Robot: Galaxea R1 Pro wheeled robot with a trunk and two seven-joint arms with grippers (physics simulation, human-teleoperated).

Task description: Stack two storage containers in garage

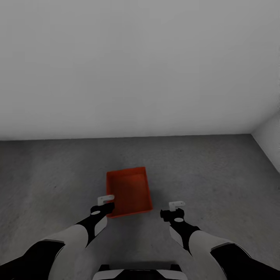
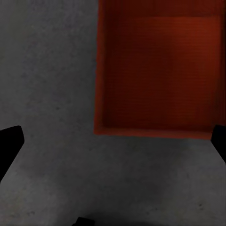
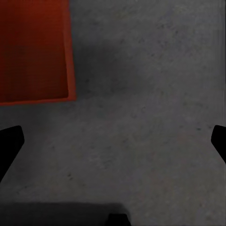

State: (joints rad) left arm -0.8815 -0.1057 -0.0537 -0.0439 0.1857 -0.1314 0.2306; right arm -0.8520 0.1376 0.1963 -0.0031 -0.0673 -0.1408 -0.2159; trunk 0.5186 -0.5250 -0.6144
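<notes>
Black-and-white, the left gripper (image 1: 105,202) and right gripper (image 1: 175,207) hang spread and empty-handed above the grey concrete floor (image 1: 217,171), and just beyond them one orange-red container (image 1: 128,190) sits on it, seemingly single, probably as the stack's base, before the grey wall (image 1: 140,66).

A plain light-grey wall (image 1: 140,66) filled the upper half of the head view, smooth and bare, brightening slightly near its base. It met the floor (image 1: 217,167) along a straight, faintly dark seam. A second wall (image 1: 270,142) — paler, almost white — angled in at the far right, forming a corner. The floor was dark grey concrete, mottled and rough — the wrist views showed fine speckles and soft shadow patches. Lighting was even and diffuse.
</notes>
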